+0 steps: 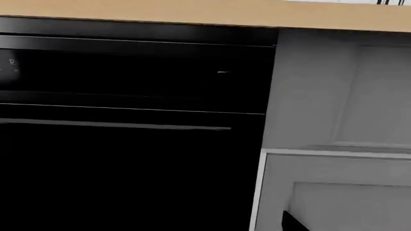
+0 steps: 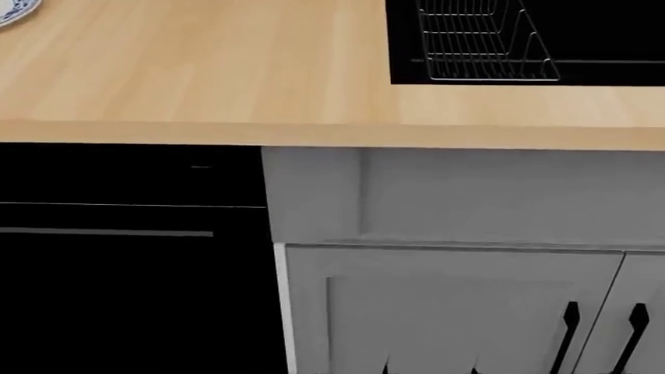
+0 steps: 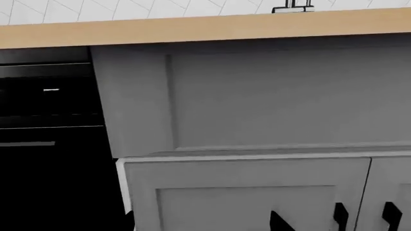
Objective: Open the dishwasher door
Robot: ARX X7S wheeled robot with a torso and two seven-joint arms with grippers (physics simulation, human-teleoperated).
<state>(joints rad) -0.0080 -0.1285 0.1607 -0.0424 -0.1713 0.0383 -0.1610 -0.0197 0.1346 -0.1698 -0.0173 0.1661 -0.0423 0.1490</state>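
— Where's the dishwasher door (image 2: 124, 296)?
— Left of the grey cabinets (image 2: 447, 312), shut; you're only approaching. Reach its bar handle (image 2: 104, 232) next. Fingers: out of frame, can't tell.

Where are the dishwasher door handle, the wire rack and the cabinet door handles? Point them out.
dishwasher door handle (image 1: 115, 125): left wrist view, middle of the grey bar.
wire rack (image 2: 480, 43): head view, wires in the rack's middle, inside the black sink.
cabinet door handles (image 2: 568, 326): head view, shaft of the left black vertical handle.
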